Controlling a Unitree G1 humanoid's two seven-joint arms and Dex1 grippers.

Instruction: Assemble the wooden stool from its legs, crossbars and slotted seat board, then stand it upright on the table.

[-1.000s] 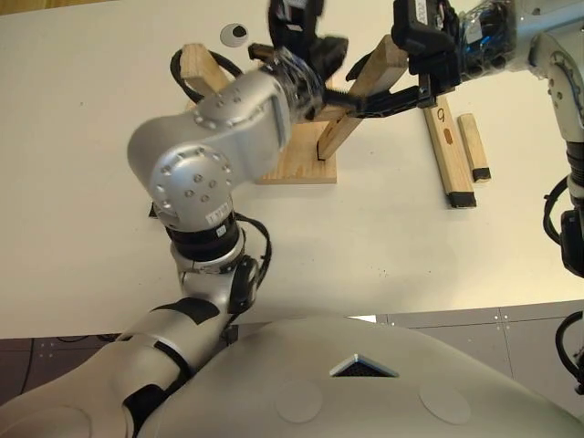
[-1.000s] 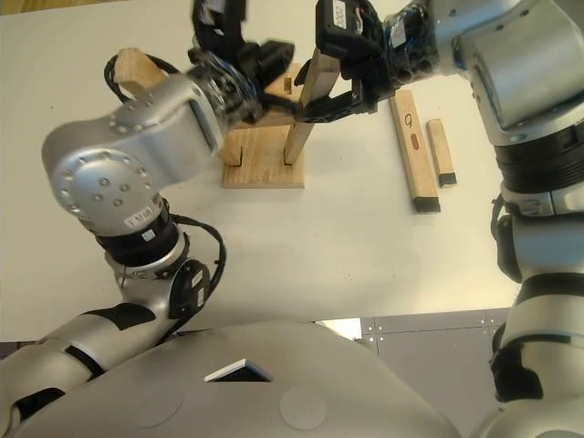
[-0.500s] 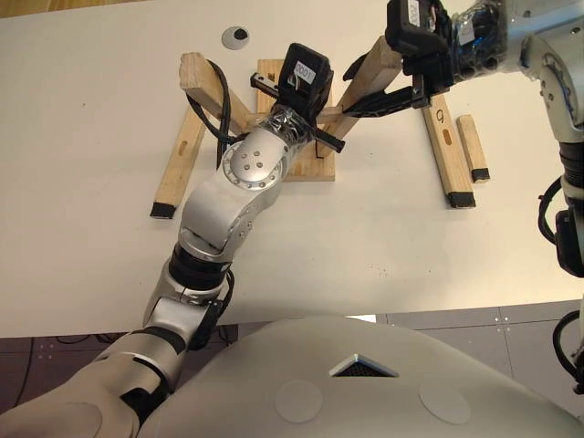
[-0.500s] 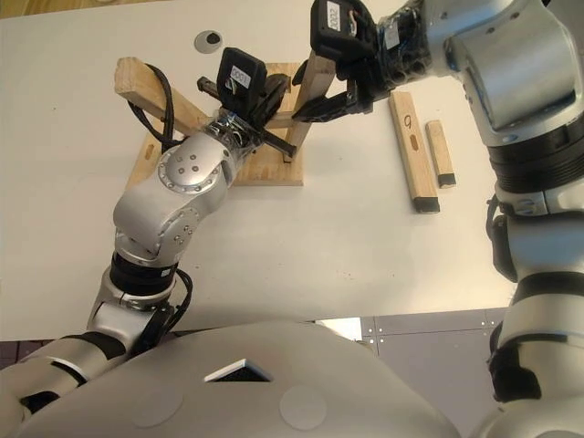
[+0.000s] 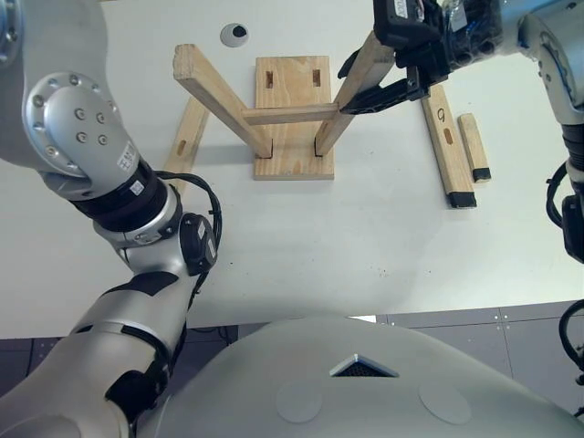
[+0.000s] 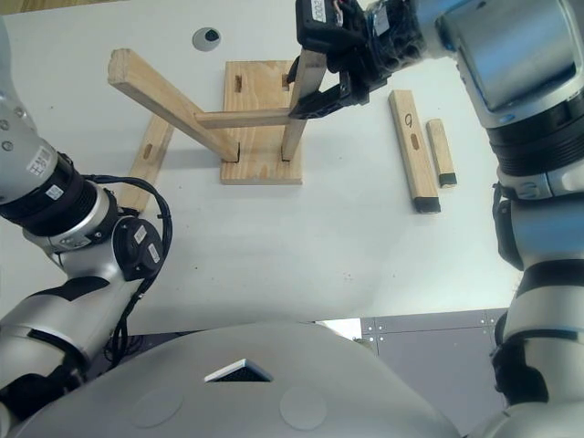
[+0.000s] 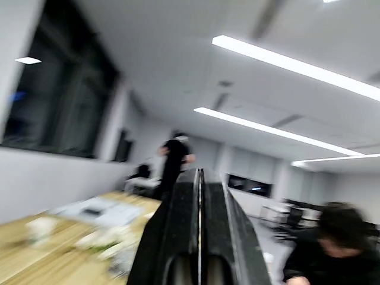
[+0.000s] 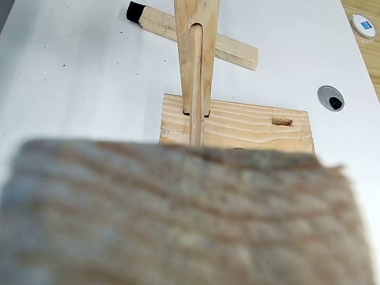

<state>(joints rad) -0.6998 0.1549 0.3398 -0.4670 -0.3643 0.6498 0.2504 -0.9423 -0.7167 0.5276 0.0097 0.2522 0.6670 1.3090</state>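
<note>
my left pincer (image 7: 199,178) has swung up clear of the counter (image 5: 365,237), clenched on nothing. the seat board (image 5: 292,162) lies mid-counter, left leg (image 5: 219,100) and crossbar (image 5: 290,114) standing unaided; my right pincer (image 5: 379,91) alone grips the right leg (image 5: 339,123).

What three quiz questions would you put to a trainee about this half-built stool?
1. True or false: all four legs stand in the seat board.
2. What does the right gripper grip? A) a piece lying flat on the table B) a standing leg slotted into the board C) the board's edge
3. How many wooden pieces lie flat on the table, off the board?

Key
1. False: two stand in it, joined by a crossbar.
2. B
3. Three: the left loose leg, the right loose leg and the short bar beside it.
</note>
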